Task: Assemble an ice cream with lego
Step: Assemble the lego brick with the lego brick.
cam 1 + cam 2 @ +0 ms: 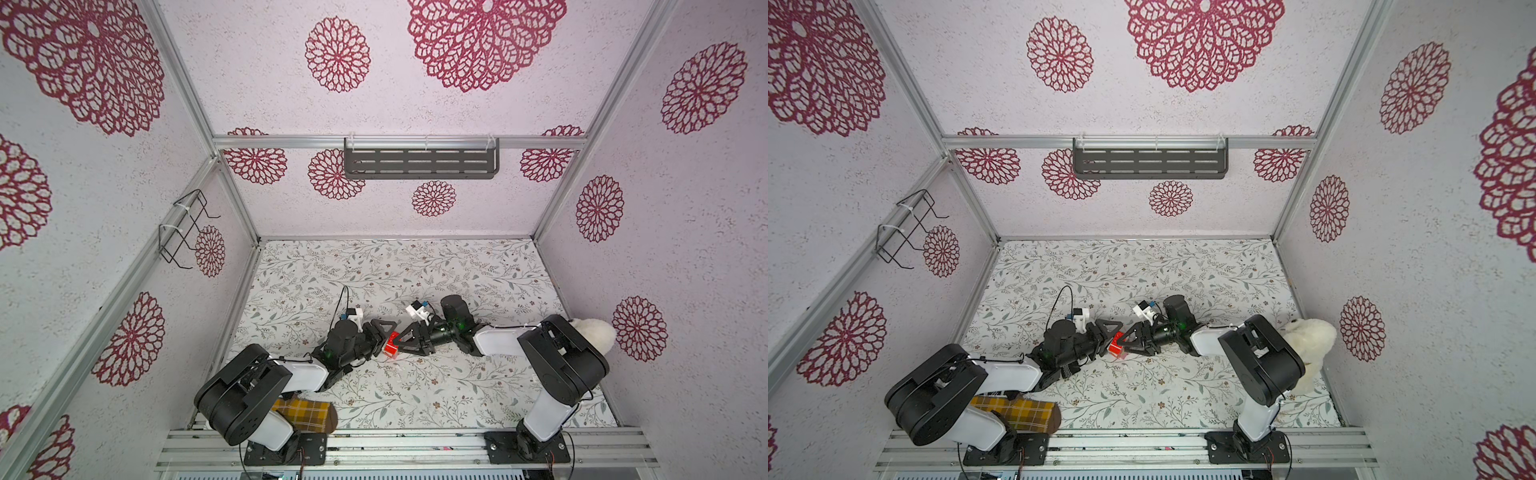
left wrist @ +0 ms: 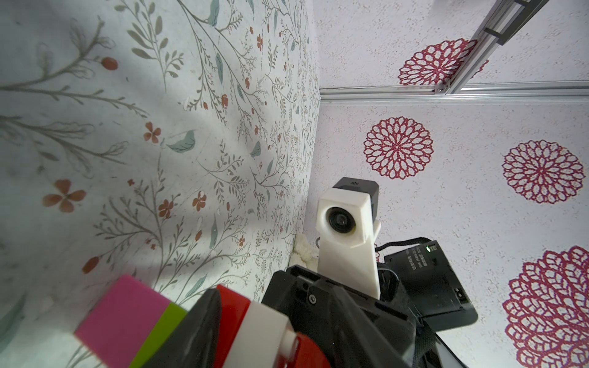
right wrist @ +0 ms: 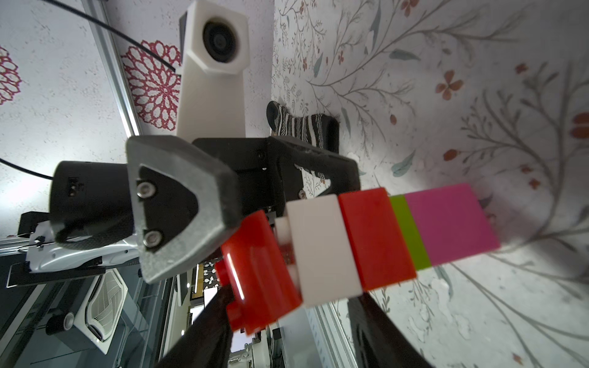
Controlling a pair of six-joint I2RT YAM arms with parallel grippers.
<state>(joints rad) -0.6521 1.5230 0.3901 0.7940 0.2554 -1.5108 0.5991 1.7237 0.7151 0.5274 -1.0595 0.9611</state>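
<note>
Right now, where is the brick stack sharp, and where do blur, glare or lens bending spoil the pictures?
Right wrist view: the ice cream is mostly sharp, with a glare streak on its end red brick; left wrist view: it is soft, a shadow band crosses the table cover, whose edge bows from the lens; both top views: evenly lit, only its red top shows.

Nothing here reads clearly. In the left wrist view, the black box (image 2: 424, 274) on the right arm carries a few lines of small white print, turned and too fine to make out. The camera (image 2: 345, 216) beside it bears one tiny unreadable mark.
</note>
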